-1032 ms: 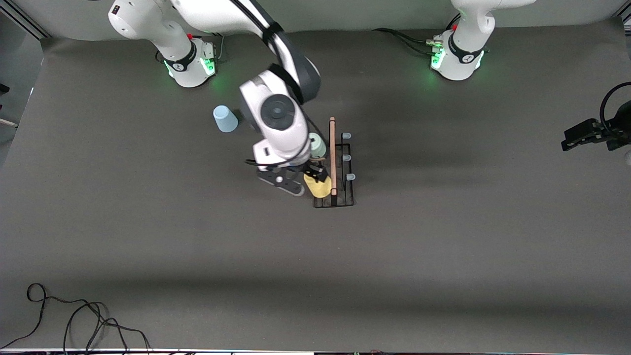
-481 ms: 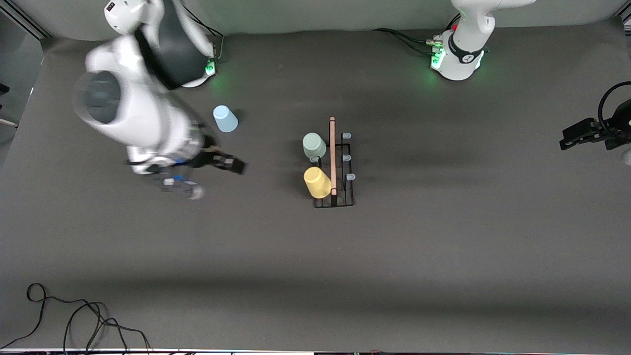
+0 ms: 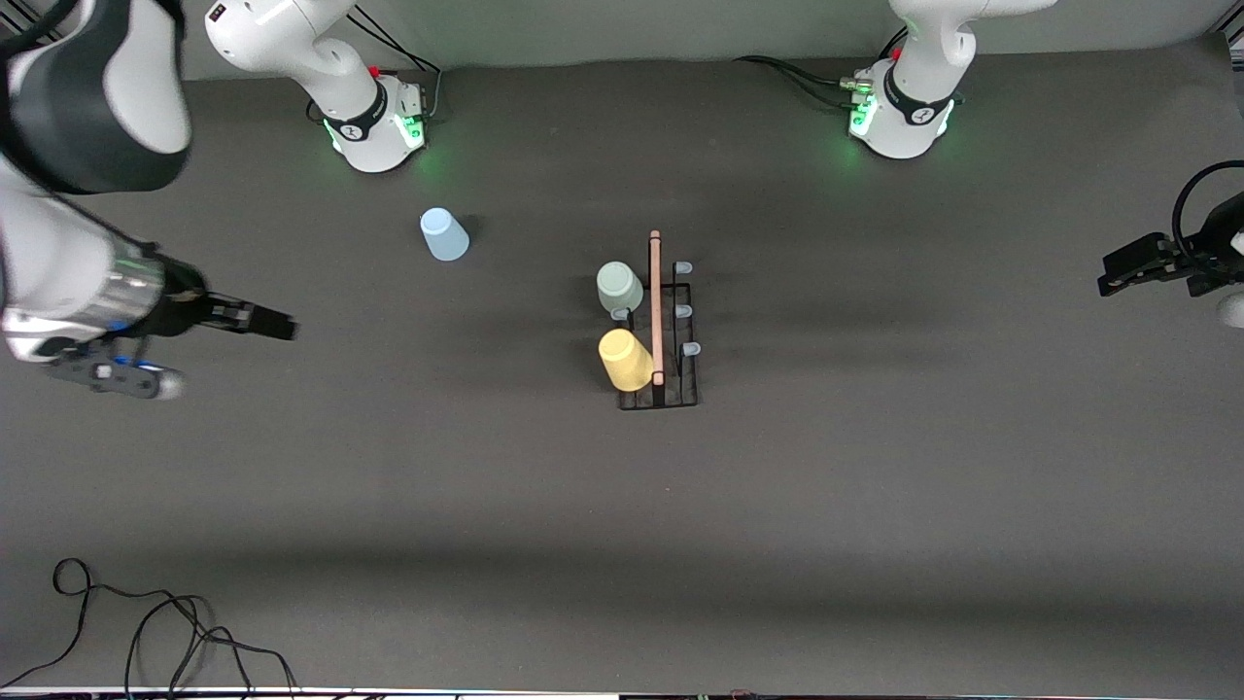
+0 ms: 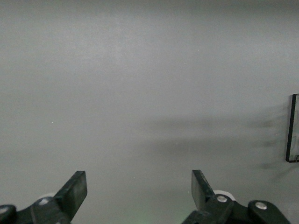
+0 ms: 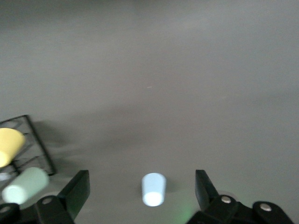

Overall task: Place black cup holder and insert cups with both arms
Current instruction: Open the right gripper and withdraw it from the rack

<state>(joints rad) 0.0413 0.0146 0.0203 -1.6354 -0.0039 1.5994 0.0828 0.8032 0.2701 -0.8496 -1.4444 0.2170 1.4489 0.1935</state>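
So we just let go of the small yellow plastic tumbler (image 3: 626, 359) on the thin black wire rack (image 3: 659, 331) mid-table, beside the grey-green one (image 3: 619, 288). Right gripper (image 3: 277, 325) swung away, fingers spread, empty. Left gripper (image 3: 1108, 284) waits, spread too. Light blue tumbler (image 3: 443, 234) comes next.

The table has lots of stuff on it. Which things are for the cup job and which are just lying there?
For the job:
black cup holder
yellow cup
grey-green cup
light blue cup
right gripper, open
left gripper, open

Just lying about:
black cables
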